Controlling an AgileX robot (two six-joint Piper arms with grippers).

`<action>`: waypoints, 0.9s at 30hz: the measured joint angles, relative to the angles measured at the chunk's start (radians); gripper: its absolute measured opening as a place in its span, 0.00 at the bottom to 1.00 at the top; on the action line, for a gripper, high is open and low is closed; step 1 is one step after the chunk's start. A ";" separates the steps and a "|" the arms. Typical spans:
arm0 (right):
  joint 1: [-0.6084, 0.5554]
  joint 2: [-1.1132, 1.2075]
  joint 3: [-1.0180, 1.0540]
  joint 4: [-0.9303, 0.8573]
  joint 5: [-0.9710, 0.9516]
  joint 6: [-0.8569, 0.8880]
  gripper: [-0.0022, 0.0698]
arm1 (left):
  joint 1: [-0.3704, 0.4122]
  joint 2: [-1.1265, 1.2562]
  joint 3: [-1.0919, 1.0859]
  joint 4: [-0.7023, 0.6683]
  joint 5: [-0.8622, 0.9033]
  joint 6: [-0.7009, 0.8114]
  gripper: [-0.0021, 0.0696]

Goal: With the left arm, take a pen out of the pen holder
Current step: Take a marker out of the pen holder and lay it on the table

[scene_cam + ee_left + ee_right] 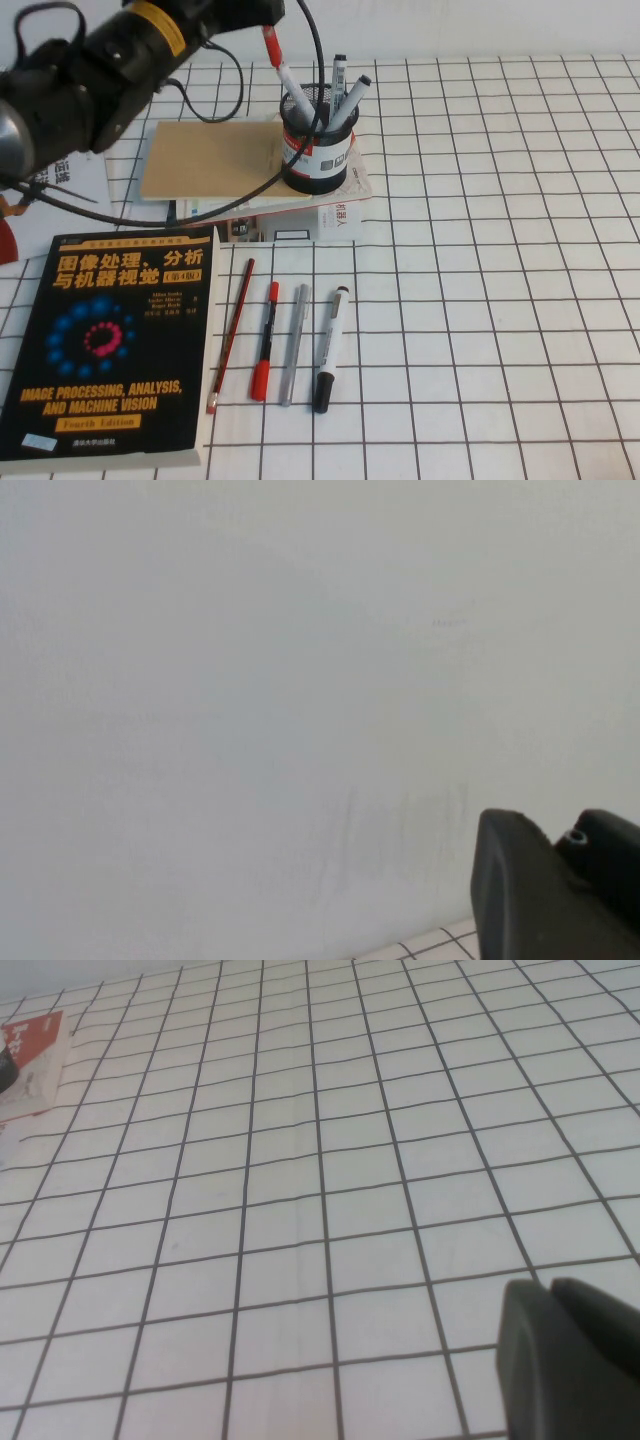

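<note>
White grid-lined tabletop (500,300). Left gripper (270,24), up above the black mesh pen holder (318,150), is pinched onto 1 red-capped white marker (273,47). Right gripper (570,1360) hangs low over the grid, can't tell its grip.

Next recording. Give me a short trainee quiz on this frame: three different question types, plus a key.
1. True or false: the pen holder stands on the black book.
2. How many writing tools lie on the table right of that book?
3. The left gripper is: A up above the pen holder; B over the black book; C down on the table.
Key: 1 false, it stands on the brown-topped stack. 2 four. 3 A; the right gripper hangs over the table's grid.
</note>
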 joint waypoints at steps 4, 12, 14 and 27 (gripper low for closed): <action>0.000 0.000 0.000 0.000 0.000 0.000 0.01 | 0.002 -0.134 0.000 0.133 0.149 -0.027 0.12; 0.000 0.000 0.000 0.000 0.000 0.000 0.01 | -0.113 -0.381 0.000 0.194 0.711 -0.051 0.12; 0.000 0.000 0.000 0.000 0.000 0.000 0.01 | -0.138 -0.396 -0.002 0.076 0.825 0.055 0.12; 0.000 0.000 0.000 0.000 0.000 0.000 0.01 | -0.130 -0.279 -0.002 -0.617 1.420 0.466 0.12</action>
